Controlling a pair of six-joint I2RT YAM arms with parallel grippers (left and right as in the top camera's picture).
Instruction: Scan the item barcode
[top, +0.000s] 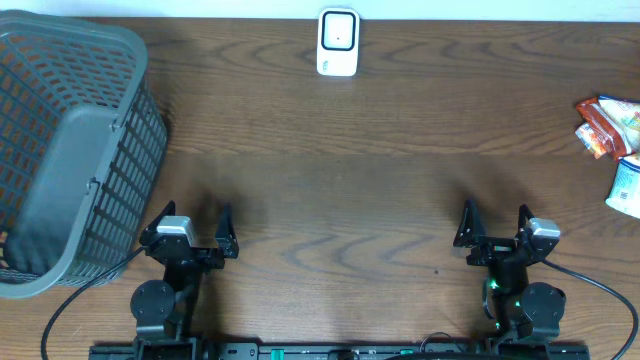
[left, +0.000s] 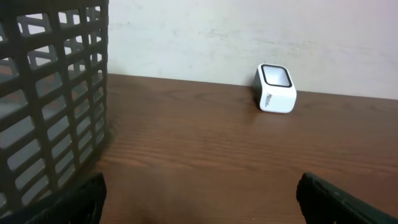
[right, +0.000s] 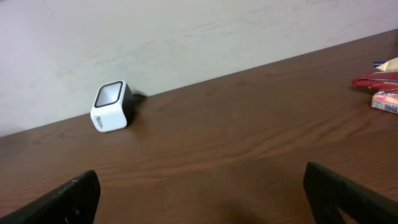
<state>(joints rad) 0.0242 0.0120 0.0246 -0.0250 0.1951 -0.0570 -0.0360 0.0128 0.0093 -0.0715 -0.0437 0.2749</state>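
Off to the left of the left hand (top: 193, 224), close beside it and reaching further ahead: grey slatted basket (top: 70, 150), standing on the brown bench (top: 330, 180). Left hand itself: raised at the near edge, level, aimed straight ahead, fingers spread wide, nothing between them. Far ahead and to its right, by the back edge: white scanner (top: 338, 42) with a dark-rimmed window. Right hand (top: 495, 226): same pose, raised, level, aimed ahead, fingers spread just as wide, holding nothing. Ahead and to its right, well apart from it, at the bench's edge: red and orange snack packets (top: 603, 122), with a blue and white pack (top: 628, 188) just nearer.

Shown only overhead: basket floor, trailing cables (top: 90, 290). Shown only from the left wrist: basket's slatted side close on the left, printing on the scanner's flank, too small to read. Shown only from the right wrist: scanner ahead-left against a pale wall (right: 186, 37), packets at the far right edge.
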